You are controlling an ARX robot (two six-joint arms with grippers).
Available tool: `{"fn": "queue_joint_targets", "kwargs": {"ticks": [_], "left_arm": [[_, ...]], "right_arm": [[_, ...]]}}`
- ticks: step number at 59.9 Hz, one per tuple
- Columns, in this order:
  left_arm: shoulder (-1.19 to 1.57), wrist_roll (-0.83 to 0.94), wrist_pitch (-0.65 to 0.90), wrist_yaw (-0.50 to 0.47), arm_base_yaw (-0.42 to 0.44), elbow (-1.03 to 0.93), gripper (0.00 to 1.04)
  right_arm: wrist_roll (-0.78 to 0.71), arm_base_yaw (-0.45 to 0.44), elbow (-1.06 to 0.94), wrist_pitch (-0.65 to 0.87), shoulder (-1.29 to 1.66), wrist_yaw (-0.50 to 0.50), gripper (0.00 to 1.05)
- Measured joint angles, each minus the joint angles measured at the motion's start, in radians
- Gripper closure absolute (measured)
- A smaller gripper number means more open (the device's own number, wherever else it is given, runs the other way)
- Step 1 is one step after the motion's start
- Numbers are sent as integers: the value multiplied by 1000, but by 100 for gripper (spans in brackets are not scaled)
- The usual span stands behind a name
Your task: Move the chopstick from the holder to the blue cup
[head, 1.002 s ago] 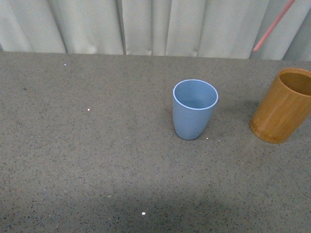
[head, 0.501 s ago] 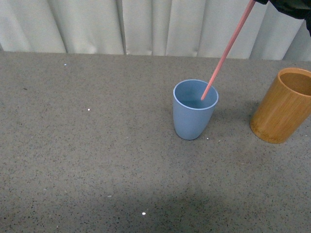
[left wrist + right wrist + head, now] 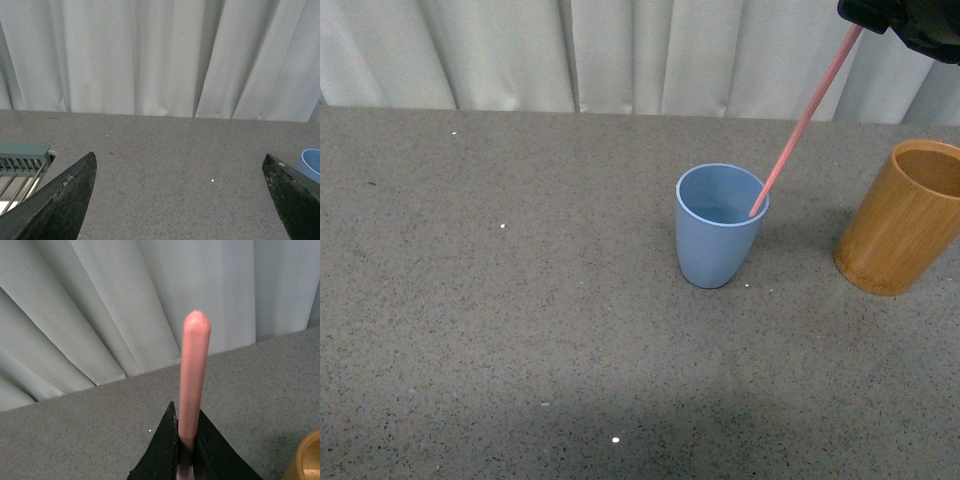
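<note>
The right gripper sits high over the table's far right corner, jaws pinched tight on the chopstick, and the stick slants down and left from there with its lower tip dipping just inside the right side of the cup. The cup stands upright near the middle of the table, a little toward the right edge, open mouth up. The holder stands well apart from it at the right edge, partly cut off by the frame, tilted slightly in this view, its inside showing only wood. Over on the right wrist camera, the chopstick's rounded pink end pokes up between the two black fingers, which press on it from both sides, and a sliver of the holder's rim peeks in at the corner. The left gripper hangs with its jaws spread wide, nothing between them, the cup's rim just visible at the side. A green slotted rack sits on the table, at the left of the left wrist view. No labels or writing show on anything. A pale curtain runs along the far edge.
</note>
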Motion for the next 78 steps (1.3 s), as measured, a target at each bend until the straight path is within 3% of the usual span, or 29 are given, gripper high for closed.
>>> {"fn": "queue_joint_targets", "kwargs": {"ticks": [23,36,49,55,61,67,69,78], "left_arm": [[0,0,0,0,0,0,7],[0,0,0,0,0,0,7],[0,0,0,0,0,0,7],[0,0,0,0,0,0,7],[0,0,0,0,0,0,7],[0,0,0,0,0,0,7],[0,0,0,0,0,0,7],[0,0,0,1,0,0,7]], "right_arm": [[10,11,8,-26,14,3,102],[10,20,8,-27,16,-10,51],[-39,-6,-63,8,-48,78,8],[-230,-65,-232,280,-140,-42,25],[-357,-161,-428,329,-338,-143,42],[-413,-350,-667,110,-726,-333,66],[-418,-380,-711,29,-833,-345,71],[-430,-410,-760,-494,-1423,-366,96]]}}
